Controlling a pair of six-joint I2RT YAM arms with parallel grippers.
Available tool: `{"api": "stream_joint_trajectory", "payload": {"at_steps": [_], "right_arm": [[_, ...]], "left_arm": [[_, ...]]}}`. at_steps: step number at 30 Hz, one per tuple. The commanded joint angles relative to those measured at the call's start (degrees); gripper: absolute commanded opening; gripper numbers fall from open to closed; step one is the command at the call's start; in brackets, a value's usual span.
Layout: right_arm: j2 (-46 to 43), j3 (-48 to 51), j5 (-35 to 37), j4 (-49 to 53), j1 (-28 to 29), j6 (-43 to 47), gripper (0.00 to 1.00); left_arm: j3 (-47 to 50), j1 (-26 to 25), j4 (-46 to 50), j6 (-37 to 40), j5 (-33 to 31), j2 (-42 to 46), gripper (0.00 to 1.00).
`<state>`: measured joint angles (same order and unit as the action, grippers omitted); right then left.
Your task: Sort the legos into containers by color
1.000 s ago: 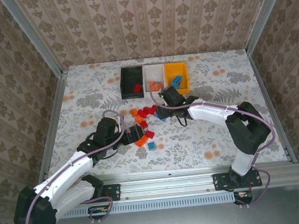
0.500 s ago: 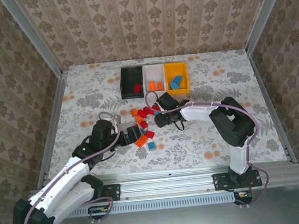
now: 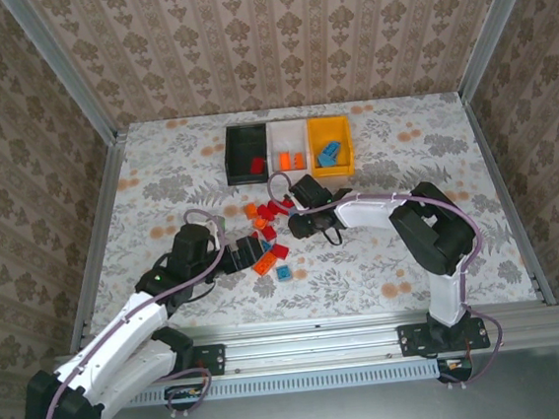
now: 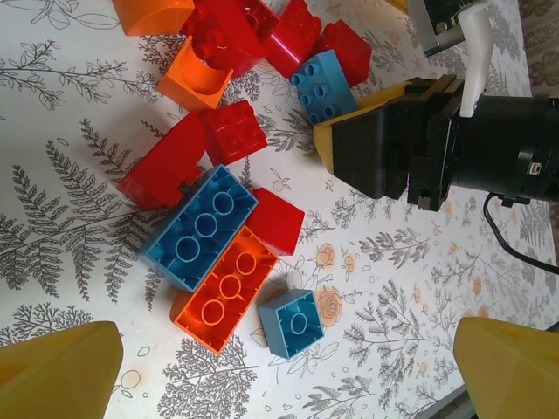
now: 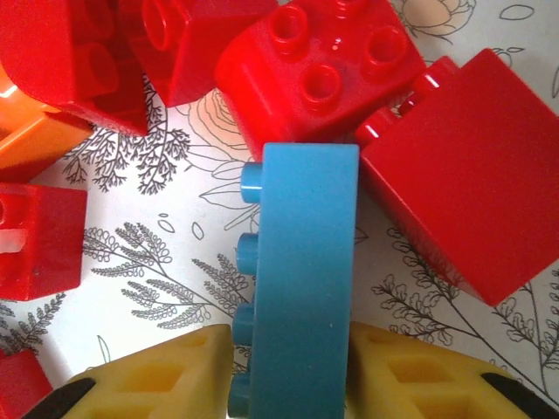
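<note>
The legos lie in a loose red, orange and blue pile at mid-table. My right gripper is down at the pile's right edge. In the right wrist view it is closing on a blue brick that stands on its side, with a yellow pad by its studs and the other by its flat face. My left gripper hangs open above a long blue brick, a long orange brick and a small blue brick, touching none. The containers stand at the back.
The black bin holds one red brick, the white bin orange ones, the orange-yellow bin blue ones. Red bricks crowd the brick at my right gripper. The right arm's black housing is close to my left gripper. Metal rails frame the table.
My right gripper came down from beside the bins to the pile and is closing on the blue brick. The left arm shifted slightly and stayed open.
</note>
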<state>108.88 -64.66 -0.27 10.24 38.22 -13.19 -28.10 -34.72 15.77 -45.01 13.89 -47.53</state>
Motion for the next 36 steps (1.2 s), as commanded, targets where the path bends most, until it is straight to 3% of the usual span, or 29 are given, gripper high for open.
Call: {"api": "stream_joint_trajectory", "payload": {"at_steps": [1, 9, 18, 25, 30, 36], "right_arm": [[1.5, -1.4, 0.5, -0.4, 0.5, 0.2, 0.34], [0.0, 0.2, 3.8, -0.9, 1.7, -1.4, 0.3], [-12.0, 4.7, 5.3, 0.8, 3.4, -3.4, 0.28], [-17.4, 0.8, 8.0, 5.4, 3.0, -1.6, 0.29], [-16.2, -3.5, 8.7, 7.0, -0.5, -0.5, 0.29], [-12.0, -9.2, 7.6, 7.0, -10.5, -1.8, 0.29]], "left_arm": [[-0.1, 0.5, 1.3, 0.8, -0.3, 1.1, 1.0], [0.1, 0.6, 2.9, 0.8, -0.4, 3.0, 1.0], [0.2, 0.8, 2.9, 0.9, -0.6, 3.7, 1.0], [0.5, 1.2, 2.7, 1.2, -0.7, 3.4, 1.0], [0.0, 2.7, 4.9, 1.6, -1.2, 4.2, 1.0], [-0.2, 4.5, 5.1, 1.9, -0.9, 3.6, 1.0]]}}
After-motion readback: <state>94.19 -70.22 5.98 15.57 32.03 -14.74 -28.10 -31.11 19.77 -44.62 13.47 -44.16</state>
